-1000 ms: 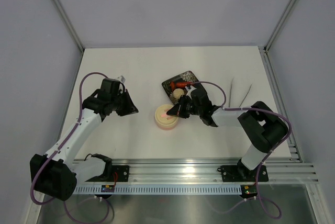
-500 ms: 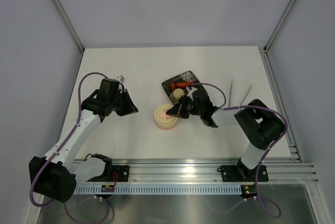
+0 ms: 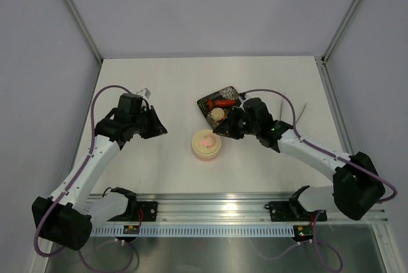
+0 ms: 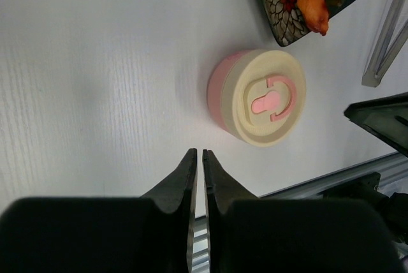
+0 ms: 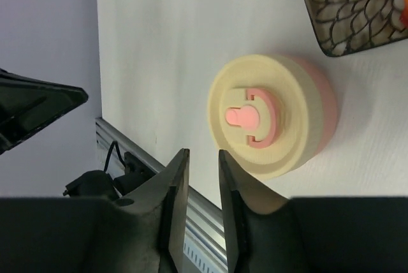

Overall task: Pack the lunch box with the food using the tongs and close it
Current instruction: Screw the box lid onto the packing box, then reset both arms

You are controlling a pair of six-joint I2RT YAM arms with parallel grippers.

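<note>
The lunch box [image 3: 206, 145] is a cream tub with a pink wall and stands near the table's middle with its lid [image 5: 252, 115] seated on top. My right gripper [image 3: 224, 131] hovers just right of it, jaws a little apart and empty [image 5: 201, 153]. My left gripper [image 3: 157, 127] hangs well left of the box, shut on nothing [image 4: 196, 153]. Food stays in the black tray [image 3: 203, 105]: a red sausage [image 3: 223, 103], a pale ball [image 3: 218, 114] and an orange piece [image 4: 314, 8]. The tongs [image 3: 301, 111] lie on the table right of the tray, partly behind the right arm.
The black tray [image 4: 280, 24] sits just beyond the lunch box [image 4: 258, 104], nearly touching it. The tongs [image 4: 386, 37] lie past the tray. An aluminium rail [image 3: 242, 209] runs along the near edge. Grey walls close in on the left, right and back.
My right gripper has opened, risen and drawn back to the right, its arm stretching out lower. The lid stays on the tub. The left arm barely moved.
</note>
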